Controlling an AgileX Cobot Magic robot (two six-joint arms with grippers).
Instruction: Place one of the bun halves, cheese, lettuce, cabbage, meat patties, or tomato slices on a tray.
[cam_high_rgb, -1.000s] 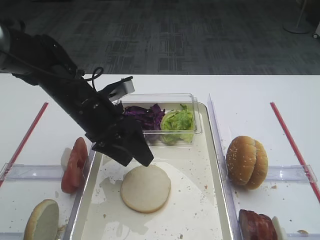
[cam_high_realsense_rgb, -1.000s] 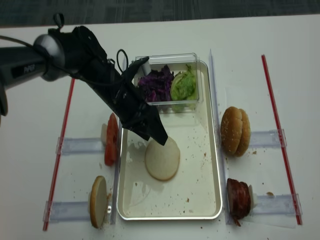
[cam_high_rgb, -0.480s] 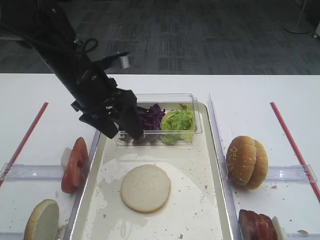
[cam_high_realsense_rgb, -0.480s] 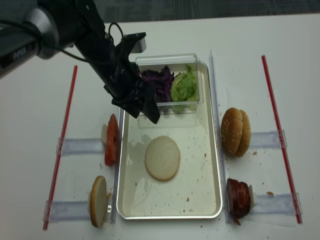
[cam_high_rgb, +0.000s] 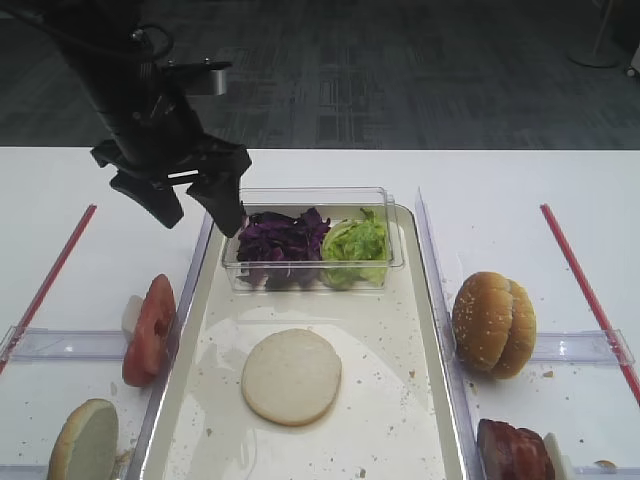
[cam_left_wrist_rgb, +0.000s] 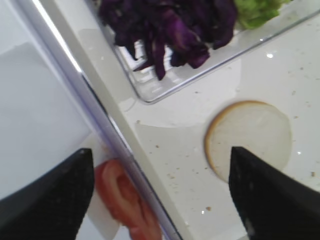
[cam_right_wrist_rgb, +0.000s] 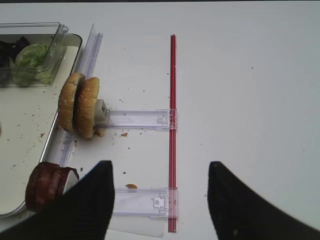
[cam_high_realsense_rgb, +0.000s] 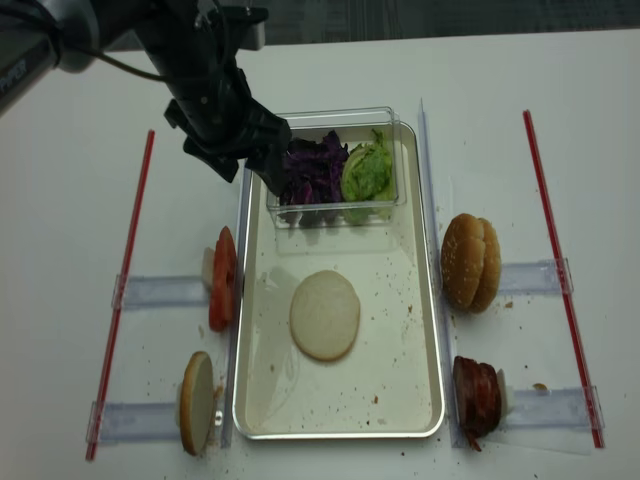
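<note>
Item, far left: a thin red strip (cam_high_rgb: 50, 275) lying lengthwise on the white table (cam_high_rgb: 500, 190).

Item, near left corner: a pale cream bun half with a tan crust (cam_high_rgb: 85, 440), standing on edge in a clear plastic holder (cam_high_realsense_rgb: 135, 422).

Item, above it: thick red tomato slices (cam_high_rgb: 148, 330), on edge in a second clear holder, just outside the tray's left rim.

Item, my left gripper (cam_high_rgb: 192, 208): black, fingers spread apart and holding nothing, hanging over the tray's far left corner beside the clear box.

Item, centre: the long rectangular silver-rimmed tray with a cream, crumb-speckled floor (cam_high_rgb: 400, 400).

Item, far end of the tray: a small clear plastic box (cam_high_rgb: 385, 255) holding dark purple shredded cabbage (cam_high_rgb: 285, 235) on its left and crinkled light green lettuce (cam_high_rgb: 355, 245) on its right.

Item, middle of the tray: a flat round cream bun disc (cam_high_rgb: 291, 376), lying face up on the tray floor, apart from the box and from both rims.

Item, right of the tray: domed brown sesame-seeded buns (cam_high_rgb: 493, 323), on edge in a clear holder.

Item, near right: dark reddish-brown glossy meat patties (cam_high_rgb: 512, 450), on edge, just beside the tray's right rim.

Item, far right: a second red strip (cam_high_rgb: 585, 285).

Item, my right gripper (cam_right_wrist_rgb: 160, 200): fingers apart over bare table, well right of the patties, nothing between them.
</note>
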